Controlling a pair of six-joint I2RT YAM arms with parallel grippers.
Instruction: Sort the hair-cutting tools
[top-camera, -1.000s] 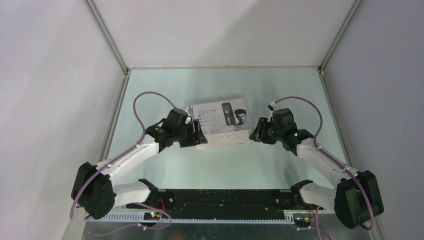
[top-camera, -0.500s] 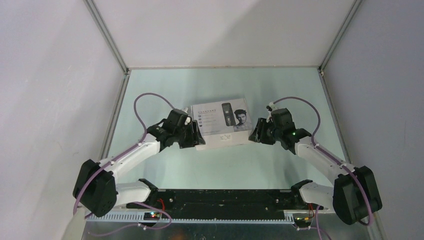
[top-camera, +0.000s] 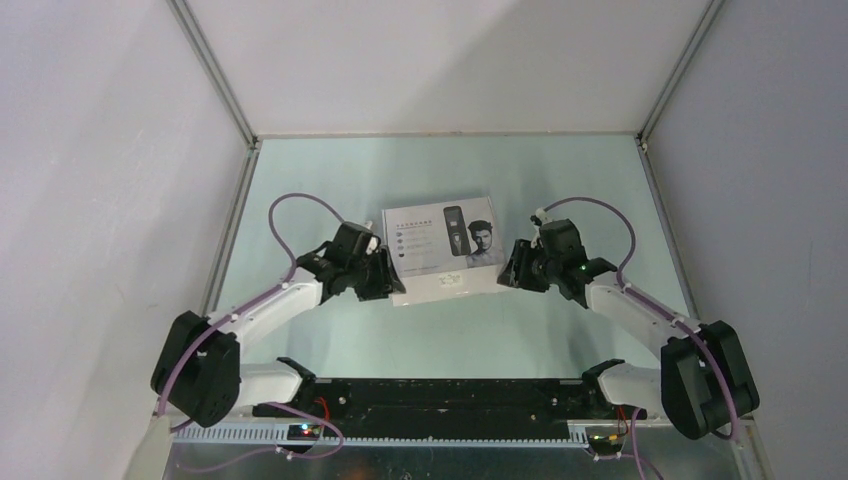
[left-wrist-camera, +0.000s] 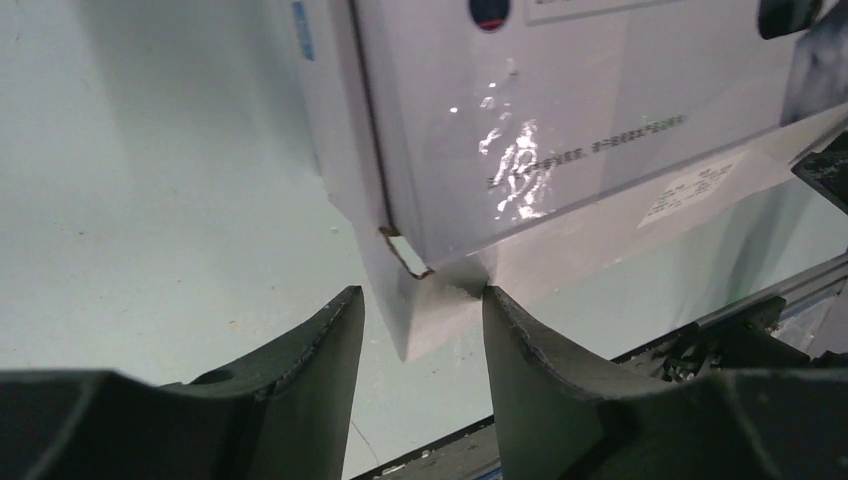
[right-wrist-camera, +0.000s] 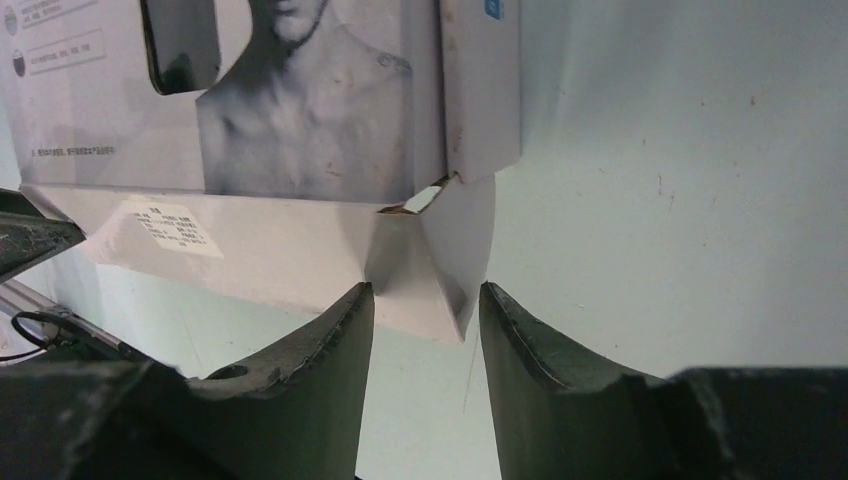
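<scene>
No hair-cutting tools in sight; I judge them inside closed white box (top-camera: 441, 250), mid-surface (top-camera: 440, 170). Printed clipper (top-camera: 455, 232) on its top is picture only. Box must open before any sorting.

Right jaws at box's 4 o'clock corner, part-open astride near-right corner flap (right-wrist-camera: 440, 270), seemingly pinching it. Left jaws at 8 o'clock corner, half-wide astride near-left corner flap (left-wrist-camera: 430, 310); can't tell if gripping.

I read paired corner holds as steadying box for lifting or opening.
</scene>
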